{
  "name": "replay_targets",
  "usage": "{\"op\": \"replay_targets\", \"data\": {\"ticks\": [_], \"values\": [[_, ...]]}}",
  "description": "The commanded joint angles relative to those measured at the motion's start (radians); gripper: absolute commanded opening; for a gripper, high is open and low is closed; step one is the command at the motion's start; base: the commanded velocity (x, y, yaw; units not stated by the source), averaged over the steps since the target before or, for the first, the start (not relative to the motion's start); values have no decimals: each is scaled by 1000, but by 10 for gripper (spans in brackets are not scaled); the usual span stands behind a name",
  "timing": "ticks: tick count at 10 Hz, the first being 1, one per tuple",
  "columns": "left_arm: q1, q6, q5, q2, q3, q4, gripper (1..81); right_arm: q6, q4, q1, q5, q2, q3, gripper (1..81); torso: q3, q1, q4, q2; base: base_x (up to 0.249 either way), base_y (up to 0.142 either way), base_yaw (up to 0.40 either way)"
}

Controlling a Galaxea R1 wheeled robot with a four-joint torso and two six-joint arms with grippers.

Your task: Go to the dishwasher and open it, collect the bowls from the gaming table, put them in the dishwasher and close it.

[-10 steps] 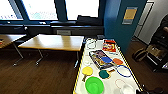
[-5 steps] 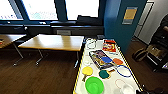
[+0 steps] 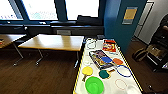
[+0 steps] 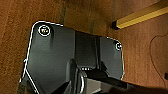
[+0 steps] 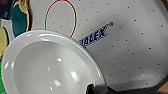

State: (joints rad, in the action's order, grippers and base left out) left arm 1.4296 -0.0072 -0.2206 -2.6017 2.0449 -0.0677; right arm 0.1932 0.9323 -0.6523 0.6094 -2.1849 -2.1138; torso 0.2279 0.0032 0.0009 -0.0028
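White-topped table (image 3: 110, 82) w/ yellow edging, seen from its near end. A wooden table (image 3: 53, 42) stands apart to its left.

On the white top:
- Magazine (image 3: 98, 57) mid-table.
- Green bowl (image 3: 94, 85) at the near edge, left of centre.
- White bowl (image 3: 133, 90) at the near right corner. It also shows large in the right wrist view (image 5: 50, 67), just beside a red ring (image 5: 60, 17) printed on the top.
- Smaller round pieces: yellow (image 3: 87, 70) by the left edge, teal (image 3: 104, 74) mid-table, blue (image 3: 106, 59) on the magazine, orange (image 3: 117, 61) toward the right edge.

Step in hand, by my read: collecting, white bowl first, since the right arm is over it. To do it well, grip the rim on the side nearest the corner and lift straight up. The bowl looks glossy, so prob. slippery. Keep clear of the table edge.

Hard to make out:
- Right gripper (image 5: 95, 89) is a dark bit at the bowl's rim, cut off. Can't tell if it is released or grasping.
- Left gripper (image 4: 82, 80) hangs over brown floor. Grip state can't be told.
- White bowl is cut by the head view's edge.
- Small pieces are blurred: bowls or flat discs, unclear.
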Motion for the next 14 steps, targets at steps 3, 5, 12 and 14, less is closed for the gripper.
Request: {"op": "replay_targets", "data": {"ticks": [3, 5, 12, 14], "values": [[-37, 0, 49, 8, -14, 9, 811, 0, 51, 153, 75, 219, 197, 10, 0, 0, 0, 0, 0, 0, 0], [-45, 0, 50, 0, -12, 11, 811, 2, 48, 147, 70, 284, 259, 10, 0, 0, 0, 0, 0, 0, 0], [-79, 0, 46, 32, -96, 11, 811, 40, 43, 76, 41, 472, 430, 10, 0, 0, 0, 0, 0, 0, 0], [-118, 0, 47, 111, -217, 11, 811, 96, 49, -20, -9, 475, 446, 10, 0, 0, 0, 0, 0, 0, 0]]}}
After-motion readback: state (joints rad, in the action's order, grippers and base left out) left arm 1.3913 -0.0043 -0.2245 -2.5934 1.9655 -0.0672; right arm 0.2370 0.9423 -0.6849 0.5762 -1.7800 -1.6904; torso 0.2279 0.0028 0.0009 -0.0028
